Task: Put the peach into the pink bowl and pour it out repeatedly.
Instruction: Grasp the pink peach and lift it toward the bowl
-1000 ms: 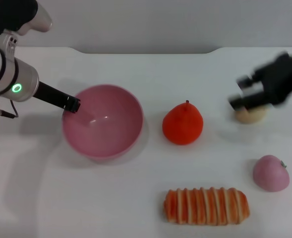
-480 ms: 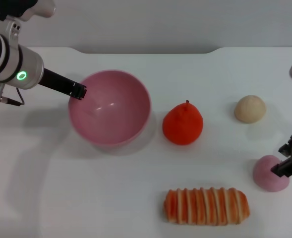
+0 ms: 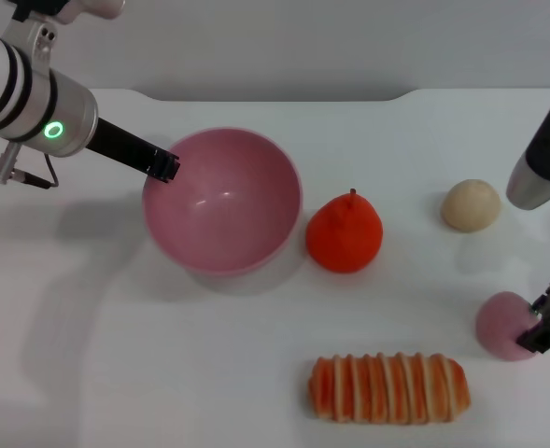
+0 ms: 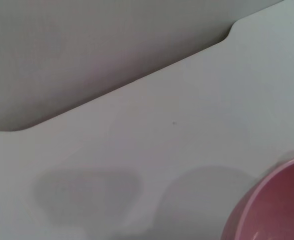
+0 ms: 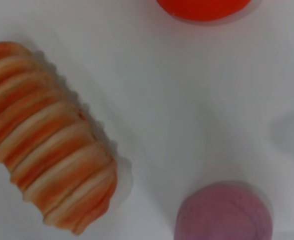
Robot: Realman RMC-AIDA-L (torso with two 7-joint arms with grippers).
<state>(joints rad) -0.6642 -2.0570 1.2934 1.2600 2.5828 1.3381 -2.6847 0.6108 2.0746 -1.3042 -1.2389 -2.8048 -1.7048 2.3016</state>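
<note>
The pink bowl (image 3: 223, 198) is held up left of centre just over the white table, and part of its rim (image 4: 274, 202) shows in the left wrist view. My left gripper (image 3: 166, 167) is shut on the bowl's left rim, its arm reaching in from the upper left. The peach (image 3: 503, 326) lies near the table's right edge and also appears in the right wrist view (image 5: 223, 212). My right gripper (image 3: 547, 329) is down against the peach's right side, partly cut off by the picture edge.
An orange-red fruit (image 3: 344, 233) with a stem sits just right of the bowl. A beige ball (image 3: 471, 204) lies at the far right. A striped bread loaf (image 3: 389, 386) (image 5: 47, 135) lies near the front edge, left of the peach.
The left gripper lifted the bowl and carried it to the right, close to the orange-red fruit. The right arm came down from beside the beige ball to the peach.
</note>
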